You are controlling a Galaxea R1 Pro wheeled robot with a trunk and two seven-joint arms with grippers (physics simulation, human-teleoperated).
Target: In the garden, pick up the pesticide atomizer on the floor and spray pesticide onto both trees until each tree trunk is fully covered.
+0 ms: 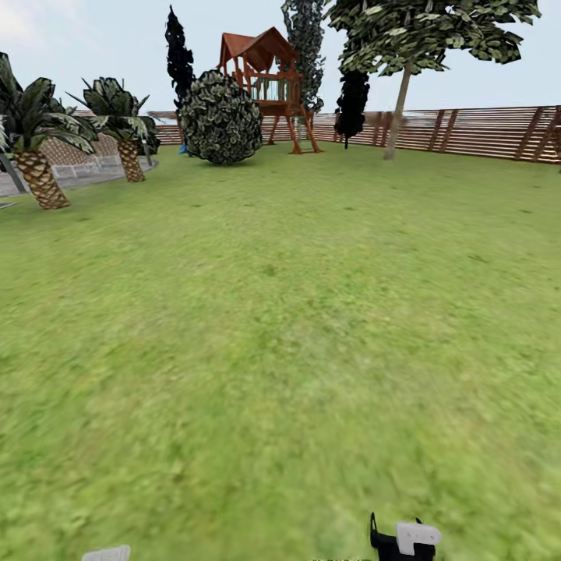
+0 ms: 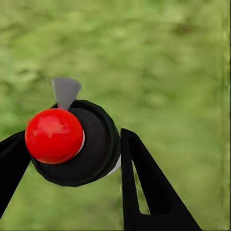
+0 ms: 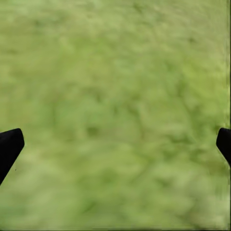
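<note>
We see the pesticide atomizer (image 2: 72, 142), red knob on a black round body w/ a grey nozzle tip, gripped between the left gripper (image 2: 72, 159) jaws above the grass floor (image 1: 280, 327). Right gripper (image 3: 115, 144) jaws are spread wide, nothing btwn them. One tree (image 1: 421, 47) w/ a pale trunk (image 1: 399, 105) stands by the fence (image 1: 483, 132); its crown is cut off.

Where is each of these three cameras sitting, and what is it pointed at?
Head view: atop the robot, facing across the lawn toward the fence; arm parts show at the bottom.
Left wrist view: by the left gripper, whose fingers hold the atomizer over grass.
Right wrist view: by the open right gripper, facing grass.
All share the grass.
</note>
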